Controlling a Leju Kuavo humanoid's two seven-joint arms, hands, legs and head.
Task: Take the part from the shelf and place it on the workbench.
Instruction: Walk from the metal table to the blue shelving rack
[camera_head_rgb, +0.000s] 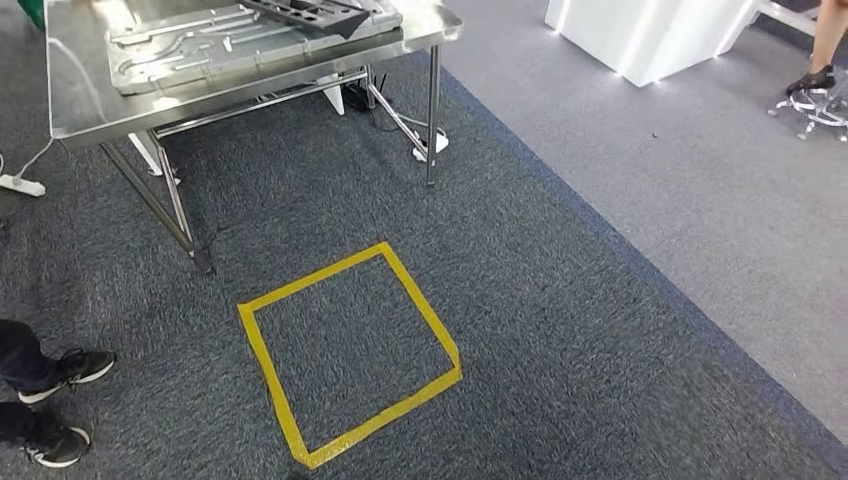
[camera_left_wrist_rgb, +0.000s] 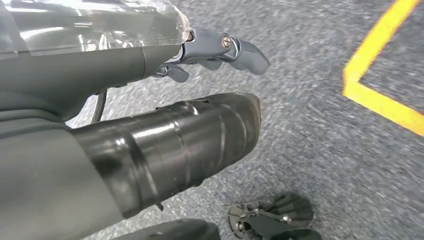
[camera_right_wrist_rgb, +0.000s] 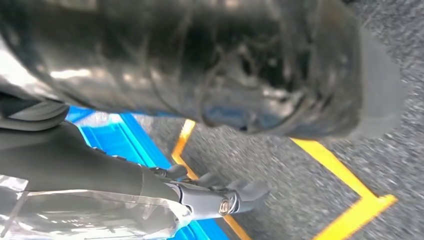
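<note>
Neither robot hand entered the head view, which showed a steel workbench (camera_head_rgb: 80, 95) carrying grey metal parts (camera_head_rgb: 200, 45) at upper left, a yellow tape square (camera_head_rgb: 350, 350) on dark carpet, and a person's black shoes (camera_head_rgb: 60, 400) at the left edge. From the left wrist, the left hand (camera_left_wrist_rgb: 210, 52) hung over the carpet, fingers extended and apart, gripping nothing. From the right wrist, the right hand (camera_right_wrist_rgb: 215, 192) likewise held nothing, fingers loosely spread above yellow tape and a blue surface (camera_right_wrist_rgb: 115, 140).
</note>
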